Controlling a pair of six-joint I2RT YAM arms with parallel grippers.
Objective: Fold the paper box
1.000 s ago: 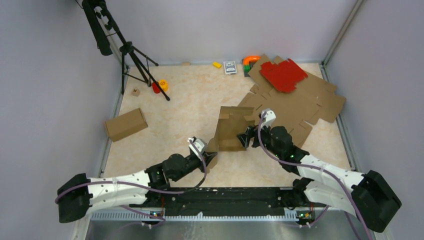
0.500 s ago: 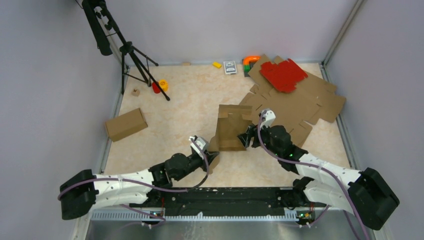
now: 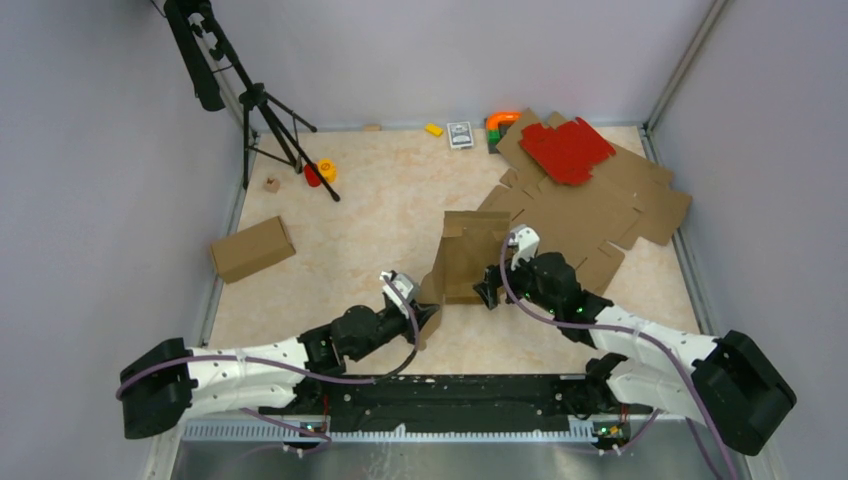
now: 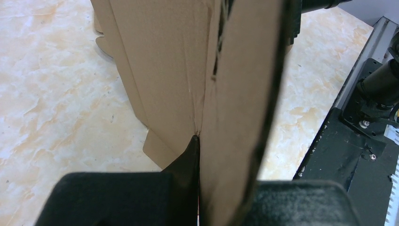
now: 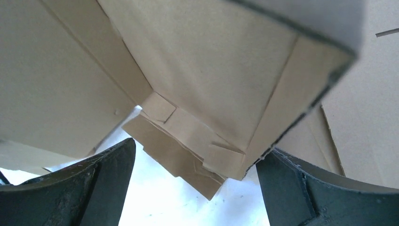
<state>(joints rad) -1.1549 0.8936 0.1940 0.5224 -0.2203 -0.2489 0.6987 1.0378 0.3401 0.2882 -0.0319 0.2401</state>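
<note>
The partly folded, plain brown cardboard paper box stands near the middle of the beige marbled tabletop, between the two arms. Its far end is just beside a pile of flat brown cardboard sheets.

The left gripper meets the paper box at its near left corner. In the left wrist view its jaws are pressed together on a thin upright panel of the box, which runs out from between the black fingers and away from the camera.

The right gripper sits at the box's near right edge. In the right wrist view its jaws stand wide apart, with one dark finger at each lower corner of the view. A lower corner of the box, with its tucked flaps, hangs over the gap between them. The other finger is just beside that corner, but whether it touches cannot be told. These jaws clamp nothing.

A red die-cut cardboard sheet lies on the pile at the far right. A small closed brown cardboard carton lies well apart, near the left edge.
</note>
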